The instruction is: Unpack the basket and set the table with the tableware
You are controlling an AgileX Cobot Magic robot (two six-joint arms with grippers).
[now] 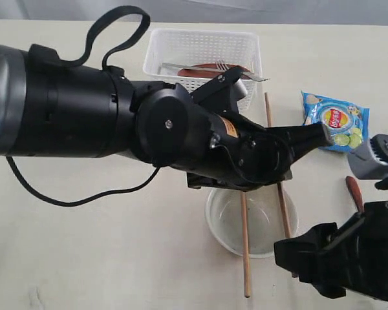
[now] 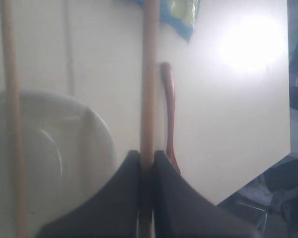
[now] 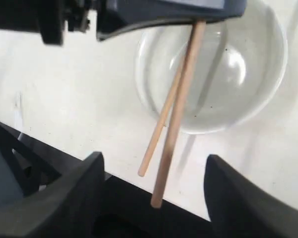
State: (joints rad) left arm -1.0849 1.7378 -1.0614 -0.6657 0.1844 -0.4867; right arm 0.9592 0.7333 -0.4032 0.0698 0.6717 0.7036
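The white basket [image 1: 200, 48] stands at the back with a knife, a fork [image 1: 227, 66] and a brown plate in it. My left gripper [image 1: 279, 169] [image 2: 148, 154] is shut on a wooden chopstick [image 1: 283, 206] [image 2: 149, 89] [image 3: 181, 114], which it holds over the rim of the off-white bowl [image 1: 227, 227] [image 2: 49, 148] [image 3: 228, 74]. That chopstick's near end hangs between the fingers of my open right gripper [image 1: 294, 253] [image 3: 159, 198], touching neither finger. The other chopstick [image 1: 246, 252] [image 2: 11, 124] [image 3: 160, 130] lies across the bowl. A reddish-brown spoon [image 1: 354, 192] [image 2: 170, 109] lies on the table [image 1: 84, 258].
A blue chips bag [image 1: 336, 119] [image 2: 178, 15] lies to the right of the basket. The bulky black left arm [image 1: 84, 110] covers the middle of the exterior view. The table's near edge runs just under the right gripper.
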